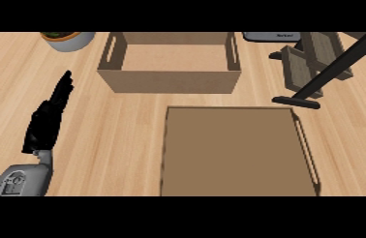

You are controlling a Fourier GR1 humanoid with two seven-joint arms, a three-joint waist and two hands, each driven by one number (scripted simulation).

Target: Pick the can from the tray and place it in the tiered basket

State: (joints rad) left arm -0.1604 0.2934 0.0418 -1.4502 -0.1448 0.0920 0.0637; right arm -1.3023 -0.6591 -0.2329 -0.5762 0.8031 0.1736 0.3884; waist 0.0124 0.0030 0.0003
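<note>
A flat brown tray (236,155) with slotted side rims lies in the lower middle of the head view, and nothing shows on it. No can shows anywhere in this view. The tiered basket (311,63), made of grey wooden slats on a slanted black pole with a black foot, stands at the upper right. At the left edge is my left hand (46,121), open with straight fingers pointing away from me, well clear of the tray. My right hand does not show.
An open-topped wooden box (172,80) with handle slots stands behind the tray. A grey plant pot (69,40) sits at the back left. A grey labelled object (275,36) lies at the back edge beside the basket.
</note>
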